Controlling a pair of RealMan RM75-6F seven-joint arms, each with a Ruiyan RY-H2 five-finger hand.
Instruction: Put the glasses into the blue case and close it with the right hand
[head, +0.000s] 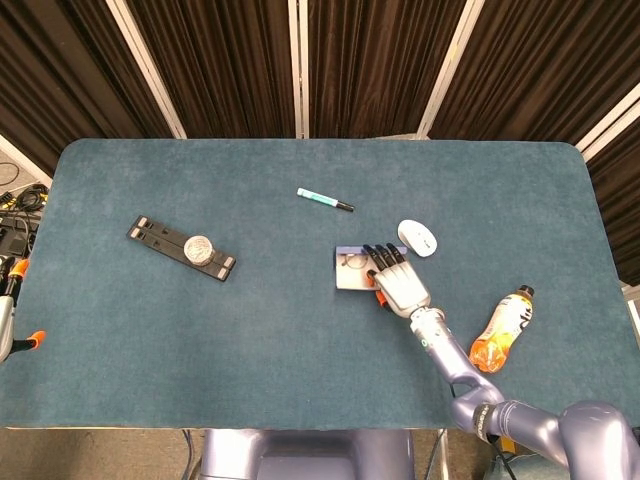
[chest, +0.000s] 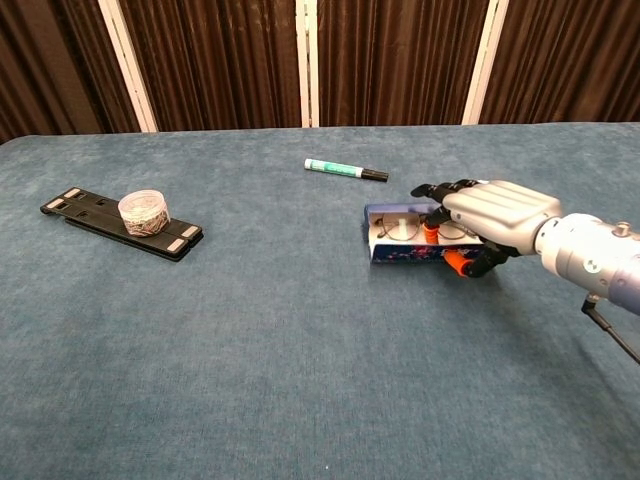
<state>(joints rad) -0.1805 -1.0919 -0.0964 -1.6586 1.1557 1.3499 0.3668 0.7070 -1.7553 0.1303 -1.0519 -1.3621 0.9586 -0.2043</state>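
Blue case (chest: 405, 245) sits under your right robot hand (chest: 487, 216), lid part-raised toward the dark fingers (head: 381, 256). Glasses (chest: 404, 229) lie inside the case, lenses visible just left of the fingers. Your robot hand rests palm-down over the case's right end, one finger curled down into the case, orange thumb tip (chest: 454, 263) against the front edge. White mouse (head: 417, 237) lies just beyond the hand. Green marker (head: 324, 200) lies farther beyond and left. Orange bottle (head: 501, 328) is on the desk (head: 300, 340) to the right. Left robot hand is at the far left edge.
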